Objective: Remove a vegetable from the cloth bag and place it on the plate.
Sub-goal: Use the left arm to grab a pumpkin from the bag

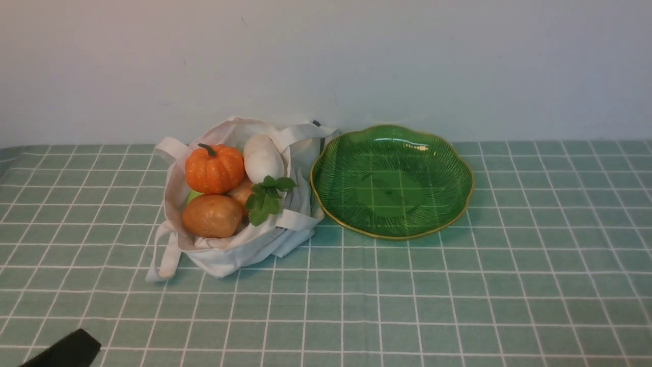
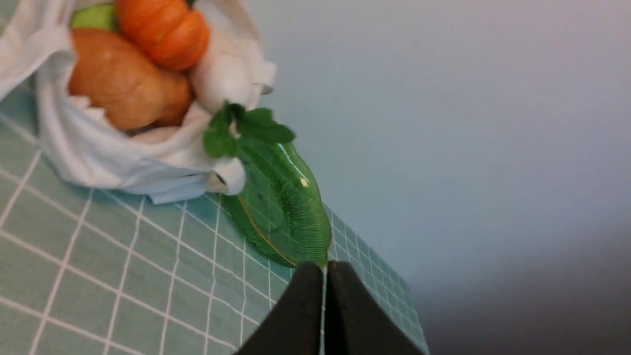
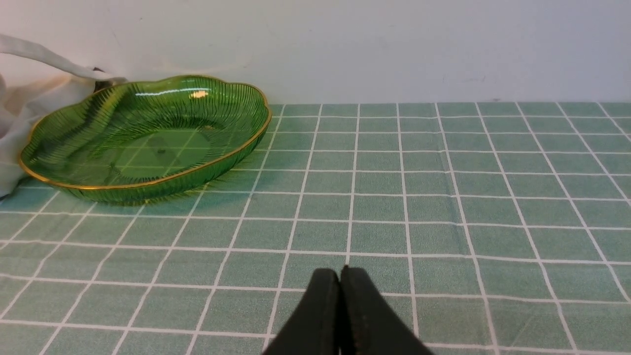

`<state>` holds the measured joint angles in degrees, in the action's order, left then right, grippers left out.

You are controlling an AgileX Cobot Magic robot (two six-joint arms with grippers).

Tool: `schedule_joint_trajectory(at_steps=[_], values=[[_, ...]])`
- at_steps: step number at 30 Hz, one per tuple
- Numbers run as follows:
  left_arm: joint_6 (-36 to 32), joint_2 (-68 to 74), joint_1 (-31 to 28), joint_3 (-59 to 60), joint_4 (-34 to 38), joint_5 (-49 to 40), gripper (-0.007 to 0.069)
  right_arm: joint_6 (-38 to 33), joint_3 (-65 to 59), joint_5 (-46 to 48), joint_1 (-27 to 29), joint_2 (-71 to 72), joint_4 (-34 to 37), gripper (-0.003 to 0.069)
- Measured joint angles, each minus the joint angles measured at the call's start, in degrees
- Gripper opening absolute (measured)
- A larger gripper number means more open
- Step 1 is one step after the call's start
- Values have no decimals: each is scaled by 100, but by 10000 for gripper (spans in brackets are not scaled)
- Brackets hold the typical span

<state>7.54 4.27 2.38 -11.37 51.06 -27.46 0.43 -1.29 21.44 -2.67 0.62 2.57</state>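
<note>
The orange pumpkin (image 1: 214, 168) sits at the top of the open off-white cloth bag (image 1: 239, 250), beside a brown potato (image 1: 212, 215), a white oval vegetable (image 1: 262, 158) and green leaves (image 1: 266, 199). The green glass plate (image 1: 448, 204) lies empty just right of the bag. My left gripper (image 2: 324, 268) is shut and empty, high above the table at the near left, well short of the bag; only a black tip of it shows in the front view (image 1: 69, 350). My right gripper (image 3: 340, 272) is shut and empty over the cloth, right of the plate (image 3: 236, 148). The pumpkin also shows in the left wrist view (image 2: 165, 30).
A green checked tablecloth (image 1: 458, 306) covers the table. A pale wall (image 1: 356, 61) rises right behind the bag and plate. The bag's strap handles (image 1: 162, 260) trail onto the cloth at its near left.
</note>
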Motion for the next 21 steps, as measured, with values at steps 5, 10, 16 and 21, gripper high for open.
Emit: schedule_joint_trajectory(at_steps=[5,10,16,21], values=[[-205,1810,0,-1506,-1415,-1467,-5,0,0,0,0,0,0,-16],[-206,4047,0,-2882,-2888,-2886,-4,0,0,0,0,0,0,-16],[-471,6165,0,-4442,-3512,-3279,53,0,0,0,0,0,0,-16],[-715,7410,6,-5536,-3526,-3380,176,0,0,0,0,0,0,-16]])
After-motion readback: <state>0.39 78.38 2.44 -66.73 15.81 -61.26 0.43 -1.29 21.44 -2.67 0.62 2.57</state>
